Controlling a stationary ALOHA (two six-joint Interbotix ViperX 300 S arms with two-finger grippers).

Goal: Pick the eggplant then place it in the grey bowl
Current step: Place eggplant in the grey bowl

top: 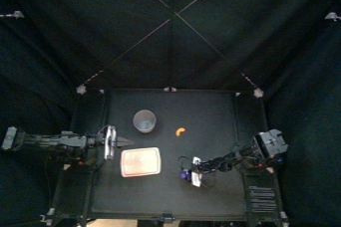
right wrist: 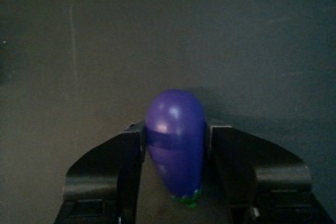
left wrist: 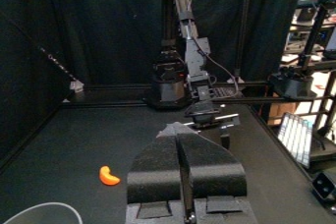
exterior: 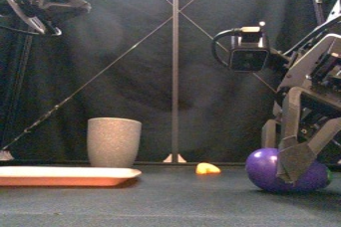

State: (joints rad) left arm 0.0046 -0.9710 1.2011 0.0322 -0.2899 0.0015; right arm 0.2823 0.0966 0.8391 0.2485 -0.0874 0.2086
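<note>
The right gripper (right wrist: 175, 130) is clamped, jaws barely apart, on the smooth purple toy eggplant (exterior: 284, 169) at the near right of the black table (top: 220, 112) (the left gripper (left wrist: 184, 174) rests far left, shut and empty). The rounded skin could slip free on lifting, or clip the tall grey speckled cup (exterior: 114, 141). Black curtains enclose the table.

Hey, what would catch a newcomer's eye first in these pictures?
The purple eggplant at the table's front right, with the right gripper closed around it. Left of it sit a small orange toy, the tall grey cup further back and the flat pink tray at the front, while the left gripper rests shut by the table's left side.
</note>
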